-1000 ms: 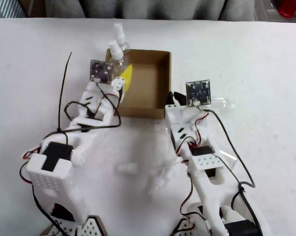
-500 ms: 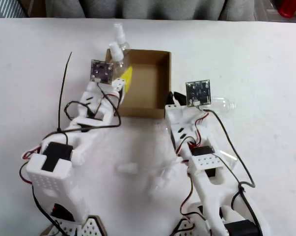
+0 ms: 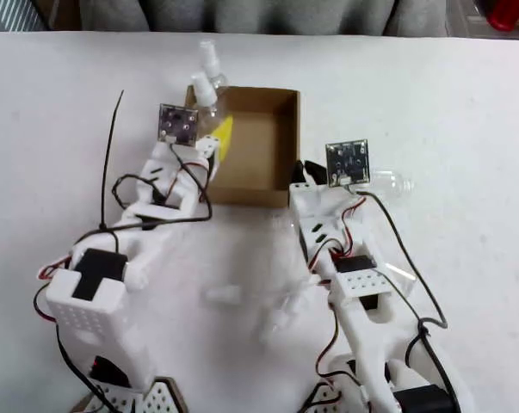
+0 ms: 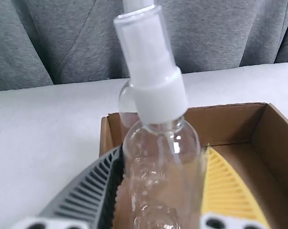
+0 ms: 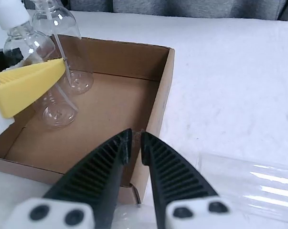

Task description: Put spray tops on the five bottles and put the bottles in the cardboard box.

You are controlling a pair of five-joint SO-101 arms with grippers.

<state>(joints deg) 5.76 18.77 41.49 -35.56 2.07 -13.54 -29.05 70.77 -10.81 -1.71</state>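
Note:
The cardboard box stands open at mid-table. My left gripper is at the box's left wall, shut on a clear bottle with a white spray top. A second capped bottle stands just behind it at the box's far left corner. My right gripper hangs shut, holding nothing, at the box's near right corner. One clear bottle lies on its side to the right of that arm.
Two loose white spray tops lie on the table between the two arm bases. Cables trail from both arms. The yellow finger of the left gripper reaches over the box's left part.

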